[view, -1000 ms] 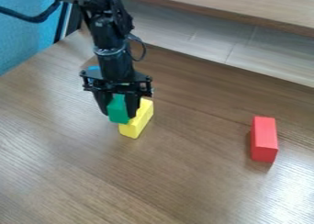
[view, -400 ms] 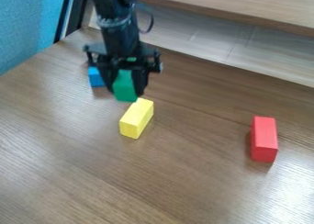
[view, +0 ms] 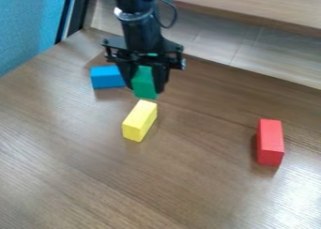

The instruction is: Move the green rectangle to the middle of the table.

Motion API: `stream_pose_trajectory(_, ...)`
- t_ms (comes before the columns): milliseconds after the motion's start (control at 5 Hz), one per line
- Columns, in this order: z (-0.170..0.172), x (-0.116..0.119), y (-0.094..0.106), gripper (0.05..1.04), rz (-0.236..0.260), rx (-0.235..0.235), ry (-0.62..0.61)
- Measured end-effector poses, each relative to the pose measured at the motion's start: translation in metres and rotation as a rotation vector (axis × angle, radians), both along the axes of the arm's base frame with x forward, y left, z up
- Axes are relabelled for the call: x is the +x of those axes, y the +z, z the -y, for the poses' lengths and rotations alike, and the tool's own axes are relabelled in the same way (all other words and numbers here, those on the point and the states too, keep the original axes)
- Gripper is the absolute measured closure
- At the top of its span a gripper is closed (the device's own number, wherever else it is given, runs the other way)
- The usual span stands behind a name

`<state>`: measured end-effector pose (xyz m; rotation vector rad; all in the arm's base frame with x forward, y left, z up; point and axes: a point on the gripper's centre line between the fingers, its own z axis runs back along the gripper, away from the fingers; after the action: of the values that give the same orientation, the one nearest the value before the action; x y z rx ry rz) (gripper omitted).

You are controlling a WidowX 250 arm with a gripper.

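Block, green, rectangular, smooth-faced, long side near upright, lower end tipped slightly right. Black two-finger gripper hangs down from the top edge, about vertical, fingers closed on the block's two sides. Block sits between the fingers, lower end poking out just below the tips. Yellow rectangular block below the gripper in view, blue rectangular block just left of it, red rectangular block well apart, lower right, all on brown wood-grain table.
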<state>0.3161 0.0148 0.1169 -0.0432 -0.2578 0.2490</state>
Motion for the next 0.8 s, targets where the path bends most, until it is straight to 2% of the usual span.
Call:
stream_pose_trajectory(400, 0.045, 0.02, -0.022, 0.496, -0.038, -0.026, -0.132)
stream_pose_trajectory(800, 0.07, 0.022, -0.037, 0.496, -0.056, -0.021, -0.185)
